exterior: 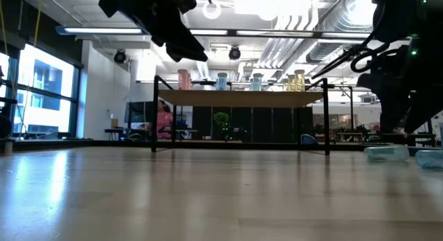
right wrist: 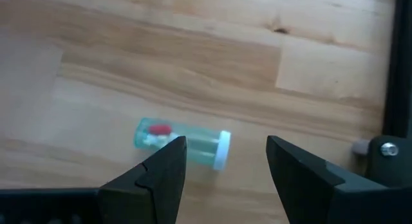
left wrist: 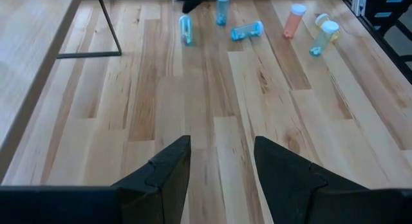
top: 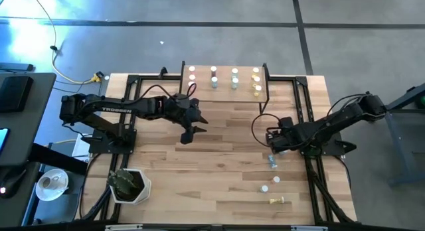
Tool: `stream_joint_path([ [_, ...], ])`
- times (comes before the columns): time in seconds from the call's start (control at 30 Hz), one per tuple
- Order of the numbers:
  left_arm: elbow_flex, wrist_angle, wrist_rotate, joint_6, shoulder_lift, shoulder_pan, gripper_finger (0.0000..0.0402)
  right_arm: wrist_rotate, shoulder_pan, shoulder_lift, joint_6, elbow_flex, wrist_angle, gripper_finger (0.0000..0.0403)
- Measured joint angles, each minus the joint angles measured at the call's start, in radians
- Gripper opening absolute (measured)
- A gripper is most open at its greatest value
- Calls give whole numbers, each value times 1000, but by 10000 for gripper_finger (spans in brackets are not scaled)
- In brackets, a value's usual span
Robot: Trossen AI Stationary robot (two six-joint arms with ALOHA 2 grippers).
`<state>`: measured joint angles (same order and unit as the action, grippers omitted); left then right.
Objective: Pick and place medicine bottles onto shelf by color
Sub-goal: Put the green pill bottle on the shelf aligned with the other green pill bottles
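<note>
The shelf (top: 226,85) stands at the table's far middle on thin black legs. On it stand pink (top: 192,73), blue (top: 214,76), green (top: 234,76) and yellow (top: 256,79) bottles, grouped by colour. My right gripper (right wrist: 225,150) is open, low over a blue bottle (right wrist: 183,143) that lies on its side on the table, white cap on. My left gripper (left wrist: 222,147) is open and empty, in the air in front of the shelf's left part (top: 188,133). More bottles (top: 276,180) are on the table nearer the front right.
In the left wrist view, blue bottles (left wrist: 186,29), a lying blue one (left wrist: 247,31), a pink one (left wrist: 293,21) and a yellowish one (left wrist: 325,37) are spread by the right arm. A yellow bottle (top: 280,201) lies near the front right. A plant pot (top: 129,184) stands front left.
</note>
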<state>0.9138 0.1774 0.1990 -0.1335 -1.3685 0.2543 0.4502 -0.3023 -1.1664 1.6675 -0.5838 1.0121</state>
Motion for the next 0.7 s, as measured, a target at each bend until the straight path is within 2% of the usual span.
stream_joint_path([
  [0.27, 0, -20, 0, 4, 0, -2, 161, -16, 0, 0, -98, -3, -109, 206],
  [0.4, 0, -20, 1, 23, 0, -3, 161, -53, 6, 0, -102, -4, -99, 206],
  [0.5, 0, -20, 1, 35, 0, -3, 161, -71, 0, 0, -164, -4, -161, 206],
  [0.7, 0, -20, 1, 34, 0, -3, 161, -17, -7, 1, -304, -59, -266, 206],
])
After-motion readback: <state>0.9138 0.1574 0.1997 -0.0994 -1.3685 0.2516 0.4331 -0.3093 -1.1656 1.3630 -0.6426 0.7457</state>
